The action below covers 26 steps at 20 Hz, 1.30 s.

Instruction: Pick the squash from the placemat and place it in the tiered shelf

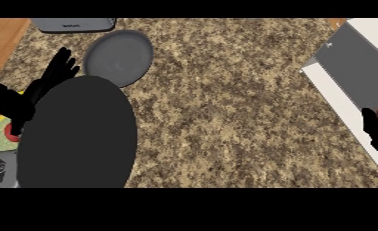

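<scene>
A black oval placemat point(77, 132) lies at the lower left of the counter, and nothing shows on its surface. I can pick out no squash for certain. The tiered shelf point(347, 65), white-framed with a grey board, slants in from the right edge. My left hand point(52, 75) is at the left, just above the placemat, open with its fingers up and spread. Of my right hand point(370, 125) only a black sliver shows at the right edge, against the shelf's white rim; what it holds, if anything, is hidden.
A grey round plate point(118, 57) lies just behind the placemat. A grey appliance point(74, 24) stands at the back left. A yellow, red and pale green thing point(7, 134) peeks in at the left edge, partly behind my left hand. The speckled counter point(229, 110) spans the middle.
</scene>
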Each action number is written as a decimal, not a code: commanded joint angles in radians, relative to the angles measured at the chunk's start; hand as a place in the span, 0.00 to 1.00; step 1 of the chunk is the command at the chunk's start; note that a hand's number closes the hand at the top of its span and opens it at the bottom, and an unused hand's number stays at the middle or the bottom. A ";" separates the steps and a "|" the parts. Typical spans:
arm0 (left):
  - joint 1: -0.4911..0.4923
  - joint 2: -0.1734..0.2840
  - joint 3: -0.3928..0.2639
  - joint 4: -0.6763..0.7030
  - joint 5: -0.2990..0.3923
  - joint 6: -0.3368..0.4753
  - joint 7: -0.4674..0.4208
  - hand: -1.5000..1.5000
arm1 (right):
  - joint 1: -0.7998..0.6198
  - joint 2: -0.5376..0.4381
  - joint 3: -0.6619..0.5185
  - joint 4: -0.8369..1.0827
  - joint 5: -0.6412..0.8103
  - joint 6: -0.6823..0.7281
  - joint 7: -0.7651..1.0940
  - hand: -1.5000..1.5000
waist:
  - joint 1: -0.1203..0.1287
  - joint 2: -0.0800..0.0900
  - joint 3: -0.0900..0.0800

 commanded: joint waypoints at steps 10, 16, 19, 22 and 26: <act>0.007 -0.041 -0.032 0.002 -0.034 0.008 -0.021 0.50 | 0.081 -0.335 -0.629 0.363 -0.580 0.092 -0.359 1.00 | 0.019 0.008 -0.003; -0.069 -0.043 -0.011 0.103 -0.033 -0.009 -0.044 0.50 | 0.074 -0.447 -0.600 0.562 -0.565 0.044 -0.442 1.00 | 0.029 0.011 -0.004; -0.033 -0.032 -0.024 -0.014 -0.032 -0.011 0.041 0.50 | 0.158 -0.450 -0.644 0.621 -0.580 0.029 -0.575 1.00 | 0.030 0.010 -0.003; -0.043 -0.033 -0.014 0.017 -0.038 -0.004 0.023 0.50 | 0.119 -0.396 -0.629 0.595 -0.517 -0.056 -0.392 1.00 | 0.031 0.010 -0.004; -0.092 -0.069 -0.030 0.040 -0.060 0.032 0.038 0.50 | 0.063 -0.500 -0.608 0.820 -0.459 -0.192 -0.560 0.00 | 0.036 0.012 -0.003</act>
